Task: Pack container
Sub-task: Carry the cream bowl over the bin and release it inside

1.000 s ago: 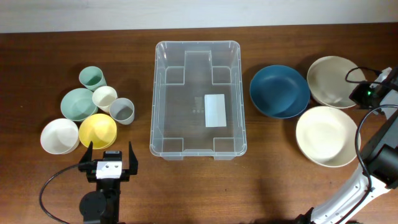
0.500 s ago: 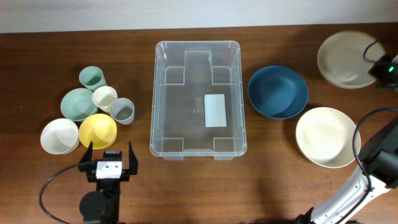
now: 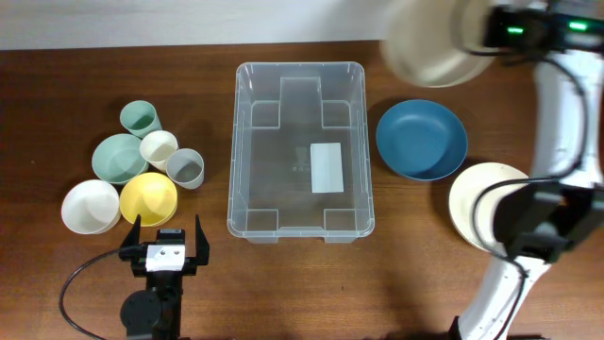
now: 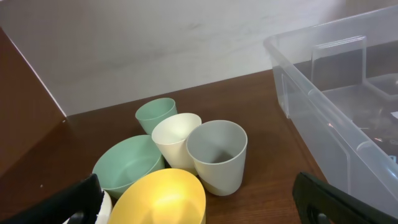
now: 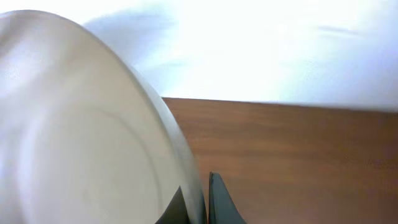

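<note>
The right gripper [image 3: 479,40] holds a beige bowl [image 3: 427,45] high over the far side of the table [image 3: 57,76], its jaws pinching the bowl's thin rim. The wrist view shows that rim caught between two dark fingers [image 5: 217,199]. The container [image 3: 232,151] sits open and empty at mid-table, just left of and below the raised bowl.

The step in hand looks like carrying a first bowl to the bin. The next move would call for swinging it left over the opening, levelling it and lowering it onto the flat base, clear of the moulded corner steps, before letting go.

The left gripper [image 3: 163,229] waits near the front edge, jaws spread wide and holding nothing.

The container is clear, rigid plastic with a rounded rim and a white label on its floor. A blue bowl [image 3: 422,140] and a cream bowl [image 3: 483,203] lie to its right, both shallow, round and smooth. To its left cluster tapered cups [image 4: 216,155] and small bowls [image 4: 127,167] in mint, cream, grey, yellow and white, matte and closely packed.
</note>
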`<state>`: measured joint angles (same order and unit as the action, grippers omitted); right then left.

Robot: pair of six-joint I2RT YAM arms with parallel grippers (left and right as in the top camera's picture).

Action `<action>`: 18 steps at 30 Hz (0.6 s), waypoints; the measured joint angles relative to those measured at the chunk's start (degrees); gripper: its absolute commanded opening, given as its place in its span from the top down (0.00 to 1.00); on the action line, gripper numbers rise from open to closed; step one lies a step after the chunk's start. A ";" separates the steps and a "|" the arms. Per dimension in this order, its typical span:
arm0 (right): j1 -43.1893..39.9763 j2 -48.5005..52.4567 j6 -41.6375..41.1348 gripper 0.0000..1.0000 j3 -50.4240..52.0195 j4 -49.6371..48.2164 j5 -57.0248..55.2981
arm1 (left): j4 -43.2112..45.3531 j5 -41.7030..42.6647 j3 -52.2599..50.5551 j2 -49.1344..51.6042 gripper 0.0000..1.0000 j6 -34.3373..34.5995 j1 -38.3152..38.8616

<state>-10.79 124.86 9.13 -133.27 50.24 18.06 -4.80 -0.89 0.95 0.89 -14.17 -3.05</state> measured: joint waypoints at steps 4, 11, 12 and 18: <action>10.01 0.00 1.60 0.96 0.00 1.03 0.39 | 0.00 0.02 0.00 0.00 0.01 0.00 0.00; 19.91 0.00 2.34 0.96 0.00 4.87 -0.92 | 0.00 0.00 0.00 0.00 0.01 0.00 0.00; 21.05 0.00 2.47 0.96 0.02 5.73 -1.70 | 0.00 0.02 0.00 0.00 0.01 0.00 0.00; 24.41 -0.11 2.75 0.96 4.17 5.86 -4.94 | 0.00 0.00 0.00 0.00 0.01 0.00 0.00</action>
<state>13.63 124.75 11.88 -129.10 56.10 13.13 -4.80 -0.89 0.95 0.89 -14.17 -3.05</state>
